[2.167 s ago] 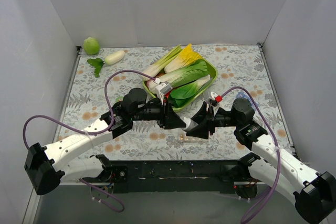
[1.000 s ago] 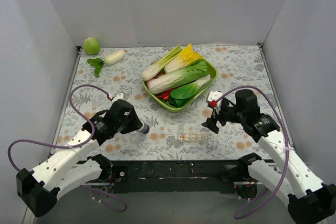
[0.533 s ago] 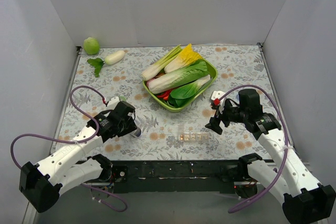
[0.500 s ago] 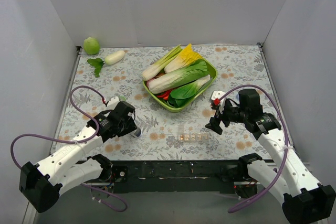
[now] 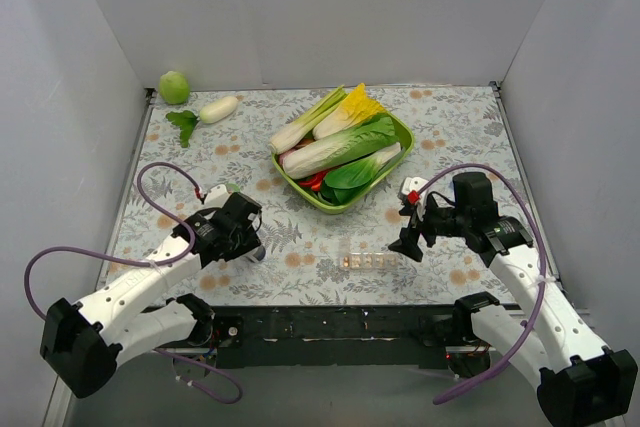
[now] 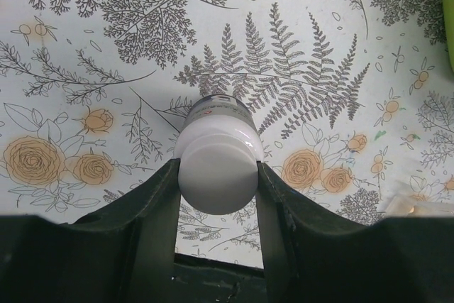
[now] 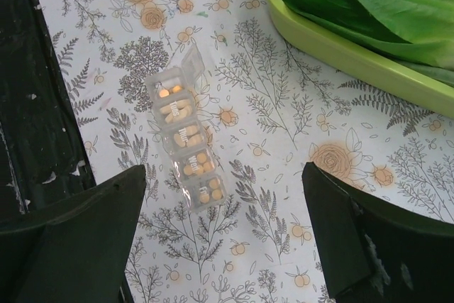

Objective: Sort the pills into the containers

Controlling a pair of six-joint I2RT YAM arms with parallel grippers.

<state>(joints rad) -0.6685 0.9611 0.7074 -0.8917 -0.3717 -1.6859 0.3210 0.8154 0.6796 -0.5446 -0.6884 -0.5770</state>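
Observation:
The containers [image 5: 372, 260] are a translucent strip of small square compartments lying near the table's front edge. In the right wrist view the containers [image 7: 186, 147] hold yellowish pills [image 7: 190, 164], and the lid of the far end compartment stands open. My right gripper [image 5: 410, 244] hangs open just right of the strip, and its jaws [image 7: 223, 175] hold nothing. My left gripper [image 5: 252, 248] is at the front left, shut on a white pill bottle [image 6: 216, 140]. The bottle's round white end faces the wrist camera.
A green bowl [image 5: 400, 132] of leafy vegetables sits behind the strip, its rim [image 7: 319, 40] close to my right gripper. A green round fruit [image 5: 174, 87], a white radish [image 5: 218, 109] and a leaf [image 5: 183, 123] lie at the back left. Grey walls enclose the table.
Both grippers have drawn back from the strip to their own sides. Over the last second the left one carried the bottle slightly left and lower. The right one shifted only a little.

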